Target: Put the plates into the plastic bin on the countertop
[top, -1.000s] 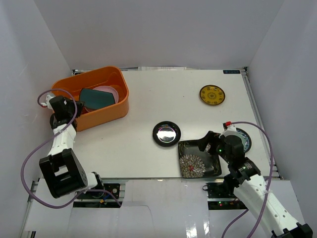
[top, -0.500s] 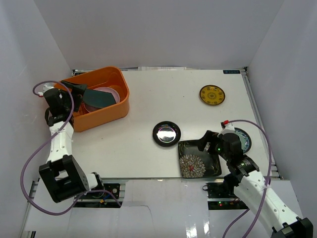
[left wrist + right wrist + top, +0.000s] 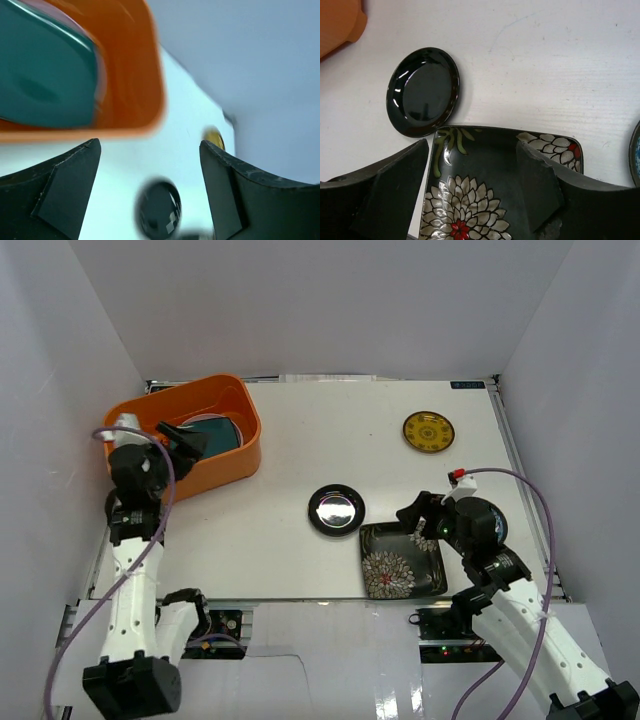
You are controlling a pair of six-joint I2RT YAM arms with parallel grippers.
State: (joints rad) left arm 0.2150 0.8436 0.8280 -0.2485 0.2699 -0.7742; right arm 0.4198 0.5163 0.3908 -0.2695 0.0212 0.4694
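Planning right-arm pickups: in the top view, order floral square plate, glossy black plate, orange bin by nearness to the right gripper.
1. floral square plate, beneath the right gripper.
2. glossy black plate, to its left.
3. orange bin, far back left.

Grey walls (image 3: 300,310), soft even light

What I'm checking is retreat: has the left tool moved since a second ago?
Yes. The left tool shifted right along the orange bin, from its left end toward the middle.

Pale grey walls (image 3: 320,300) enclose three sides, and a small dark label (image 3: 467,385) sits at the far edge.
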